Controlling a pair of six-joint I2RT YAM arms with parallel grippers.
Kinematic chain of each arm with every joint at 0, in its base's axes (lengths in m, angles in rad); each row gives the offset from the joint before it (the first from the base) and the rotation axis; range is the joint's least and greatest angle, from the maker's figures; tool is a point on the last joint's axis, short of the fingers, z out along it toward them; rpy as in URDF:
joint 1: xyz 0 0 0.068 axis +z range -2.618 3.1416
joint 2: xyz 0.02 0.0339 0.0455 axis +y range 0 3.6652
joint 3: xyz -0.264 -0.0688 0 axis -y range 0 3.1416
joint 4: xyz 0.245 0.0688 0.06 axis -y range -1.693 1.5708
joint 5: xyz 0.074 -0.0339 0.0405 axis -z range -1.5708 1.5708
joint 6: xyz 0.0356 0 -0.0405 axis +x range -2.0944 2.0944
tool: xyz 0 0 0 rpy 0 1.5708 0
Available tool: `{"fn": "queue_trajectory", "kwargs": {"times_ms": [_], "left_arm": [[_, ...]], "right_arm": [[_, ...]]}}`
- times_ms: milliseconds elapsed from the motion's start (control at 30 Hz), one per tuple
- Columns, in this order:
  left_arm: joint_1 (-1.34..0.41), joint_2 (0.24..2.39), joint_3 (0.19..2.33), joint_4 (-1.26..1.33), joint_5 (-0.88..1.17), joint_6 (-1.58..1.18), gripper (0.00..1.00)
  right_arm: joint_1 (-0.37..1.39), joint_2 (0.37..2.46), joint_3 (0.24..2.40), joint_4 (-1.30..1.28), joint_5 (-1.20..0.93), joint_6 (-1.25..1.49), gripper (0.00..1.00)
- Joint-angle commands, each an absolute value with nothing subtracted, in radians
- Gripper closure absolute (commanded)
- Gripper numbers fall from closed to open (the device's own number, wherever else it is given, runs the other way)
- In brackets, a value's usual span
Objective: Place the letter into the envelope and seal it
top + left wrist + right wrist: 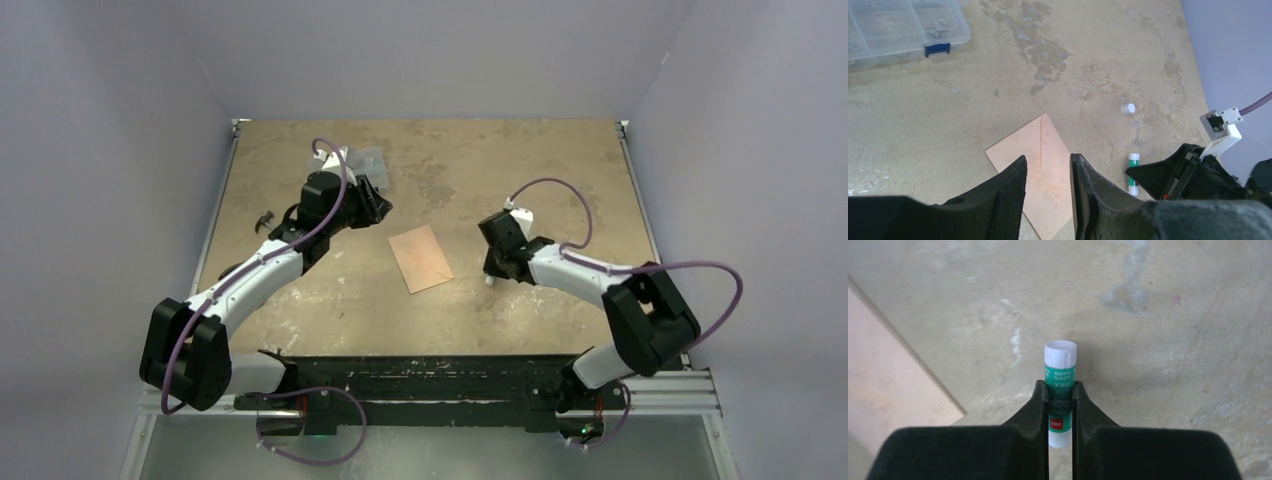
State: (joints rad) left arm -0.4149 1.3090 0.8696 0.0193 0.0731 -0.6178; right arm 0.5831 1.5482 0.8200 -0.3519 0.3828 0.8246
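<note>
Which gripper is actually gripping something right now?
The right gripper, closed on the green-and-white glue stick; the left gripper is empty, its jaws apart.

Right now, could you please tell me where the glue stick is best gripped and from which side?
Grip the glue stick around its green-labelled barrel, from above, one finger on each long side: it has nothing else close beside it. The right gripper is closed just there, white end clear.
</note>
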Motion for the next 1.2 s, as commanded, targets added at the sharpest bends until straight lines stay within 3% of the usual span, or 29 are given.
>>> {"fn": "queue_trajectory", "kwargs": {"times_ms": [0, 67, 167, 333, 600, 833, 1033, 1167], "left_arm": [[-0.416, 1.297, 0.901, 0.068, 0.206, -0.634, 0.61], [-0.416, 1.304, 0.905, 0.098, 0.287, -0.637, 0.55], [-0.416, 1.301, 0.898, 0.167, 0.420, -0.632, 0.39], [-0.416, 1.235, 0.841, 0.298, 0.542, -0.612, 0.27], [-0.414, 1.159, 0.784, 0.487, 0.628, -0.716, 0.25], [-0.414, 1.184, 0.790, 0.547, 0.656, -0.783, 0.26], [-0.416, 1.277, 0.852, 0.499, 0.726, -0.835, 0.41], [-0.416, 1.317, 0.879, 0.444, 0.790, -0.845, 0.44]], "right_arm": [[0.583, 1.365, 0.767, -0.026, 0.215, 0.545, 0.99], [0.583, 1.300, 0.747, 0.098, 0.095, 0.447, 1.00], [0.583, 1.230, 0.723, 0.242, -0.024, 0.365, 1.00], [0.584, 1.165, 0.708, 0.436, -0.225, 0.288, 1.00], [0.584, 1.158, 0.725, 0.583, -0.513, 0.207, 0.97], [0.585, 1.202, 0.790, 0.546, -0.610, 0.150, 0.97], [0.592, 1.240, 0.838, 0.492, -0.637, 0.094, 0.97], [0.598, 1.275, 0.891, 0.420, -0.642, 0.050, 0.97]]}}
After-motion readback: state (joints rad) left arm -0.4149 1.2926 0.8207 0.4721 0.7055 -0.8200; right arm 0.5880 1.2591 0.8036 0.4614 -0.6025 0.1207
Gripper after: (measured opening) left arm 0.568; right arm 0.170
